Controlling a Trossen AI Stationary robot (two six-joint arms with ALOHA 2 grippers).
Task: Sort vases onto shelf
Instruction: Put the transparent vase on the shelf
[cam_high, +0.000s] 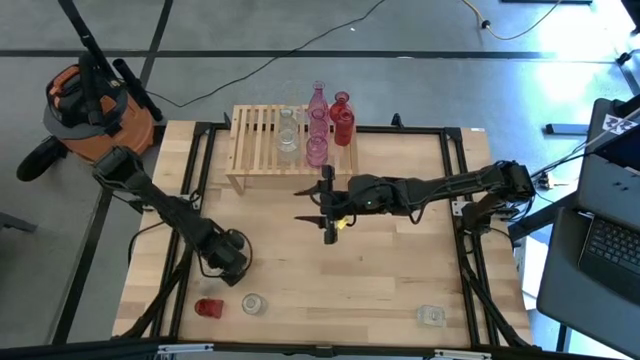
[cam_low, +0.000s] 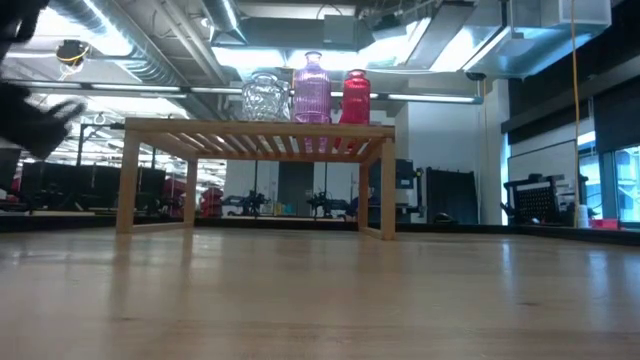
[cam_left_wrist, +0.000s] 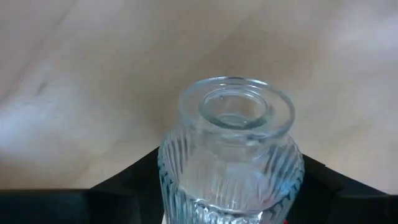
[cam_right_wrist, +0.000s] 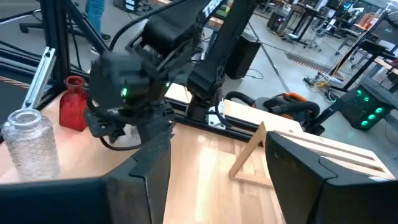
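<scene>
Three vases wait along the worktop's near edge: a red vase (cam_high: 208, 308), a ribbed clear vase (cam_high: 252, 303), another (cam_high: 432, 317). Left gripper (cam_high: 232, 262) holds the ribbed clear vase; fingers unclear. It should straddle the body squarely, as only the left wrist view shows. Right gripper (cam_high: 329, 212), spread and empty, waits before the shelf (cam_high: 255, 150).

Left hand (cam_high: 232, 262) hangs low near the front; right hand (cam_high: 328, 212) open mid-table.
</scene>
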